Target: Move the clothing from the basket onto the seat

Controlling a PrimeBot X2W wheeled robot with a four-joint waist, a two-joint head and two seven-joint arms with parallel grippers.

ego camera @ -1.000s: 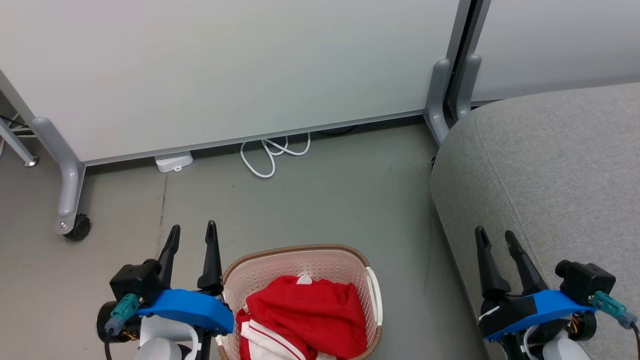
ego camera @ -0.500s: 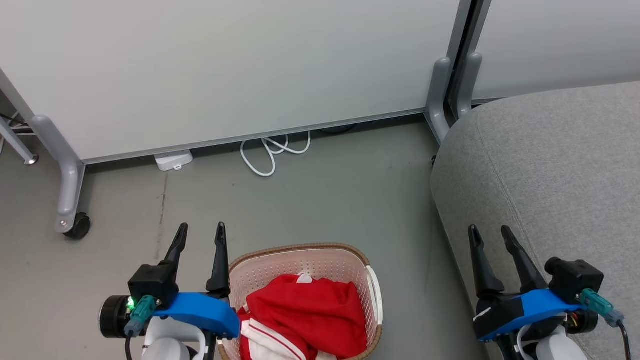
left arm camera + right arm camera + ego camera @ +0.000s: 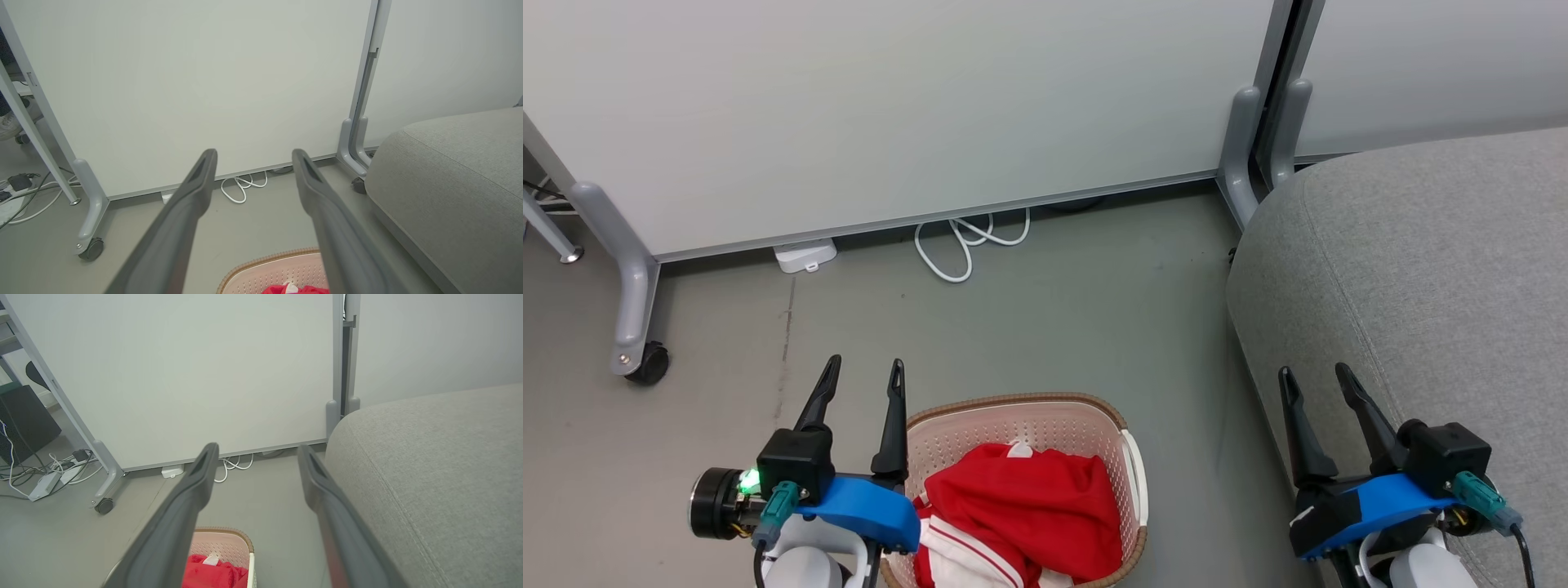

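Observation:
The cream basket (image 3: 1029, 420) with a brown rim sits on the floor at the bottom centre, holding the red clothing (image 3: 1029, 502); a white-striped piece (image 3: 968, 555) lies at its lower left. My left gripper (image 3: 864, 369) is open just left of the basket's rim, above the floor, holding nothing. My right gripper (image 3: 1313, 376) is open and empty at the left edge of the grey seat (image 3: 1429, 269). The left wrist view shows the basket rim (image 3: 265, 261) and a bit of red clothing (image 3: 302, 290) below the fingers. In the right wrist view the basket (image 3: 229, 539) and clothing (image 3: 212, 573) lie below the left finger, the seat (image 3: 429, 457) to the right.
A white partition panel (image 3: 890, 106) on grey wheeled legs (image 3: 633, 318) stands behind the basket. A white cable (image 3: 964, 245) and a white adapter (image 3: 805, 255) lie at its foot. Bare grey floor (image 3: 1054, 327) lies between basket, partition and seat. More cables (image 3: 53, 473) lie far left.
My left gripper has moved right and forward, closer to the basket's rim. My right gripper has drifted slightly left. The basket and clothing have not moved.

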